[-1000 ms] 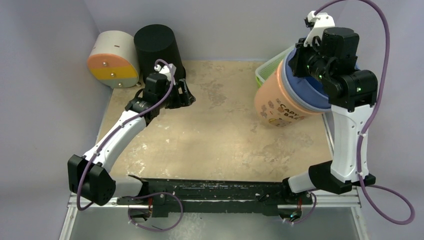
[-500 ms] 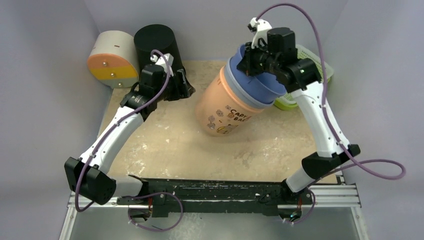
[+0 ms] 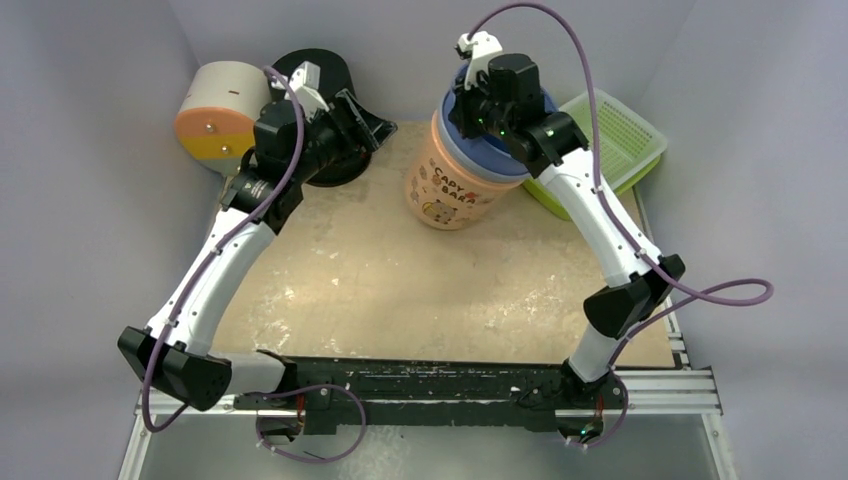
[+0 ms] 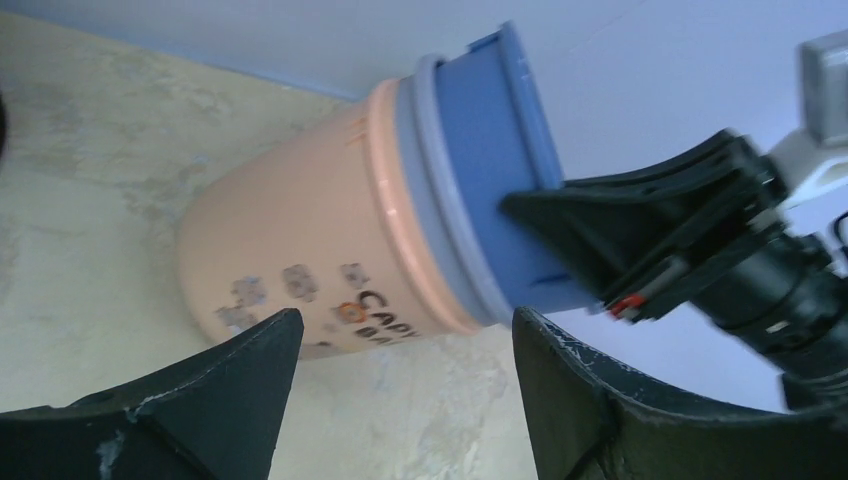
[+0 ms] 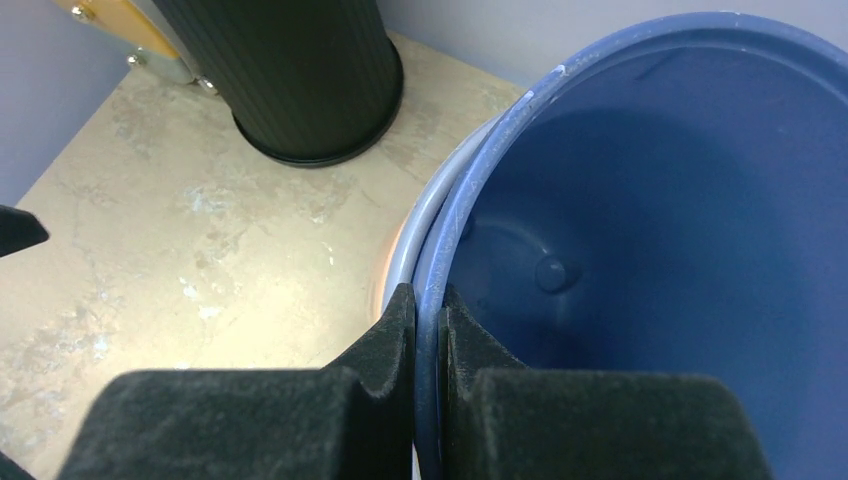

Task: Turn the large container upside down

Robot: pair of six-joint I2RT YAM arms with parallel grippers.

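Note:
The large container is a peach bucket with a blue bucket nested inside, nearly upright with its mouth up, at the back middle of the table. I cannot tell if its base touches the table. My right gripper is shut on its blue rim; the right wrist view shows the rim pinched between the fingers of this gripper. My left gripper is open and empty, left of the container and apart from it. In the left wrist view the left gripper faces the container.
A black ribbed cylinder stands at the back left, right behind my left gripper, and shows in the right wrist view. A white, orange and yellow cabinet stands beside it. A green basket sits at the back right.
My right arm has carried the container from the right side to the back middle and brought it from slanted to nearly upright. My left gripper has risen and moved back toward the black cylinder.

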